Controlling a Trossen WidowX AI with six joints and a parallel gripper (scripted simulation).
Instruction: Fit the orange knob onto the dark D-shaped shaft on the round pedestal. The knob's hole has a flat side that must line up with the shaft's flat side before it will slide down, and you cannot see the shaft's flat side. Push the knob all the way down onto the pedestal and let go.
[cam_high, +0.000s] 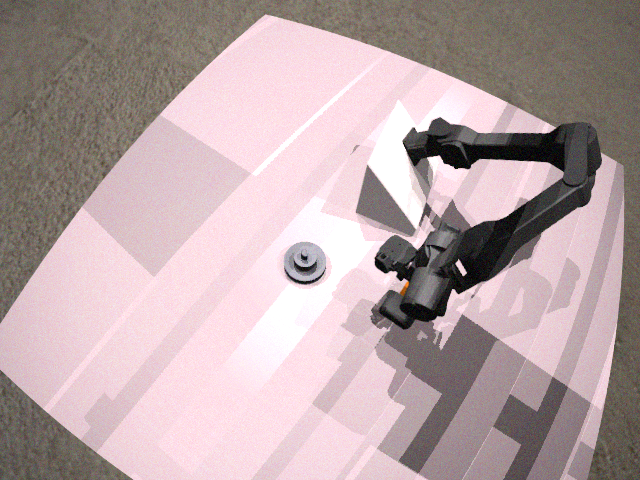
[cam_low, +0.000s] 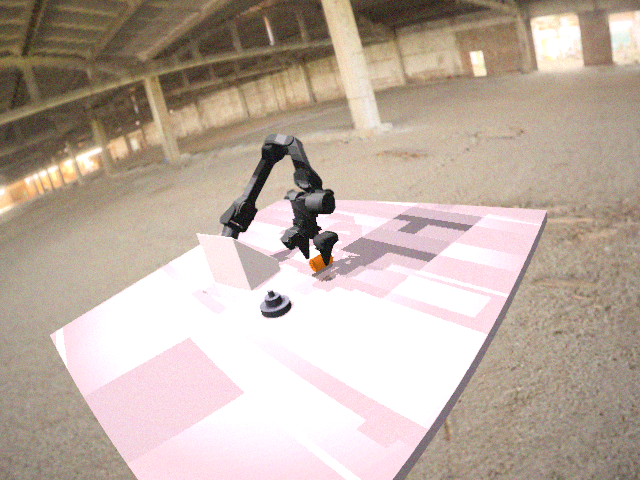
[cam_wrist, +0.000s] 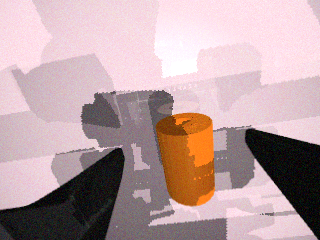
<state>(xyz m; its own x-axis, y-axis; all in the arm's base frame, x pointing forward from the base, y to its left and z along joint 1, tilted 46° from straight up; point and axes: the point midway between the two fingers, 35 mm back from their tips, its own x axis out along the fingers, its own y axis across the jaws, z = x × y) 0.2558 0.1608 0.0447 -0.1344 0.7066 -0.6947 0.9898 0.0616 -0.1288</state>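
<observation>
The orange knob (cam_high: 404, 288) (cam_low: 315, 265) (cam_wrist: 190, 162) lies on its side on the table. Most of it is hidden under the arm in the top view. My gripper (cam_low: 317, 260) (cam_wrist: 182, 144) is open and points down, with one finger on each side of the knob. In the wrist view there is a gap on both sides, wider on the left. The grey round pedestal (cam_high: 291, 269) (cam_low: 276, 311) stands apart from the knob, with the dark shaft (cam_high: 303, 253) (cam_low: 270, 293) upright and bare at its centre. The shaft's flat side cannot be made out.
A pale wedge-shaped block (cam_high: 391, 173) (cam_low: 224, 262) stands beside the arm's base, near the pedestal and the gripper. The patterned table (cam_high: 206, 320) (cam_low: 330, 372) carries patchy shadows around the knob. The forearm (cam_high: 532, 222) reaches over the table.
</observation>
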